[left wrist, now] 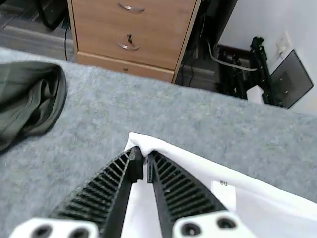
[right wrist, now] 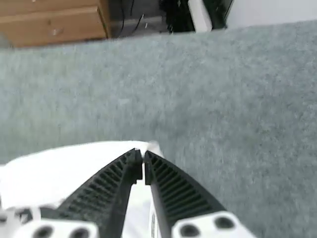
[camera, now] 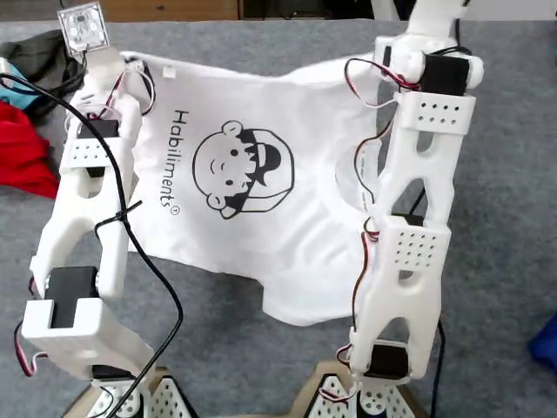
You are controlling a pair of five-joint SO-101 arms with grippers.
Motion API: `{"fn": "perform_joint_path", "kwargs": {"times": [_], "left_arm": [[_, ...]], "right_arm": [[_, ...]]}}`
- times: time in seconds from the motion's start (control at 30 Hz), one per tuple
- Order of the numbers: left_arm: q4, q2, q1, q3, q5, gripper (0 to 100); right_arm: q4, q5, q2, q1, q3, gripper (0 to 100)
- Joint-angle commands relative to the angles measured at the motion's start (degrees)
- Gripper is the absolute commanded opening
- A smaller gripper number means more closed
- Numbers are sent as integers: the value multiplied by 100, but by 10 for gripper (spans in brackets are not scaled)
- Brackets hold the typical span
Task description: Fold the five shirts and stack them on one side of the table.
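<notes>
A white shirt (camera: pixel 252 174) with a black cartoon face print lies spread on the grey table, stretched between the two arms. My left gripper (left wrist: pixel 144 154) is shut on the white shirt (left wrist: pixel 188 163) at its far left corner; in the high view that arm (camera: pixel 96 165) runs along the shirt's left side. My right gripper (right wrist: pixel 143 156) is shut on the white shirt (right wrist: pixel 64 163) at the far right corner, and its arm (camera: pixel 418 200) lies over the shirt's right side. A red shirt (camera: pixel 22 157) and a dark green shirt (camera: pixel 39 57) sit at the table's left edge.
The dark green shirt (left wrist: pixel 29 99) lies bunched left of my left gripper. A blue cloth (camera: pixel 544 344) peeks in at the right edge. A wooden drawer cabinet (left wrist: pixel 131 29) and cables stand beyond the table's far edge. Bare grey tabletop (camera: pixel 505 218) lies to the right.
</notes>
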Motion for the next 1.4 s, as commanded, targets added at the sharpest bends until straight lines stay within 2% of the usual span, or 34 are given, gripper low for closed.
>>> {"fn": "perform_joint_path", "kwargs": {"times": [0.0,0.3,0.5,0.67,0.77,0.97,1.2,1.37], "left_arm": [[-114,-92,-114,185,-35,19],[97,-110,-79,1020,-44,19],[1732,-110,-70,782,-44,19],[3675,-110,-70,-229,-44,19],[4501,-110,-70,-712,-44,19],[5398,-110,-70,-1125,-44,19],[6338,-110,-70,-1143,-615,19],[6743,-110,-70,-1134,-721,19]], "right_arm": [[598,334,-84,-110,-303,6],[835,738,-136,-127,338,6],[835,747,-1077,-171,1877,6],[826,747,-2193,-277,3565,6],[818,747,-2756,-321,4365,6],[818,756,-3556,-330,5692,6],[818,765,-4312,-356,7327,6],[818,1029,-4989,-462,8532,6]]}}
